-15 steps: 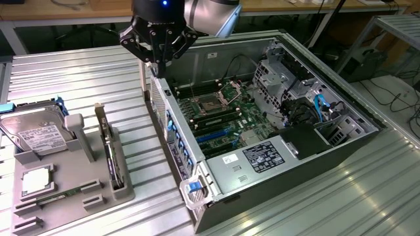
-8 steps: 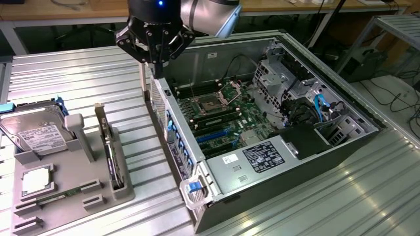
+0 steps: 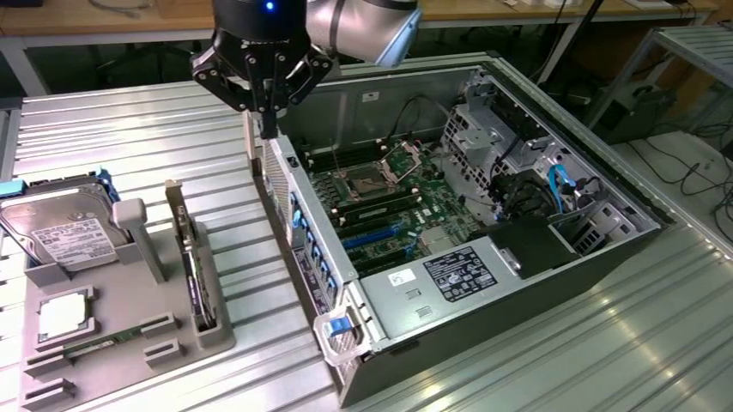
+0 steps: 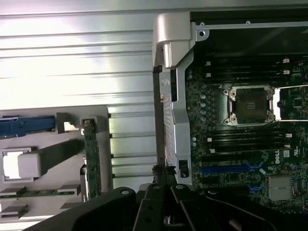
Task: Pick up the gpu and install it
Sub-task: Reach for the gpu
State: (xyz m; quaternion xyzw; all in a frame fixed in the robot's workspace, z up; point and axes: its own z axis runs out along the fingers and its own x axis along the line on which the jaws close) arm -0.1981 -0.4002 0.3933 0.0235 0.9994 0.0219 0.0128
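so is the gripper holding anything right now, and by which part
Nothing is held: the gripper is shut and empty over the computer case; the gpu stands in the grey holder.

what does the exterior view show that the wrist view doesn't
Exterior view: the hard drive in the grey holder, the blue cables and the black label inside the case. Wrist view: a straight-down look along the case's rear wall. Both: the gpu standing on edge in the holder, the processor socket, and the shut gripper above the rear wall, holding nothing.
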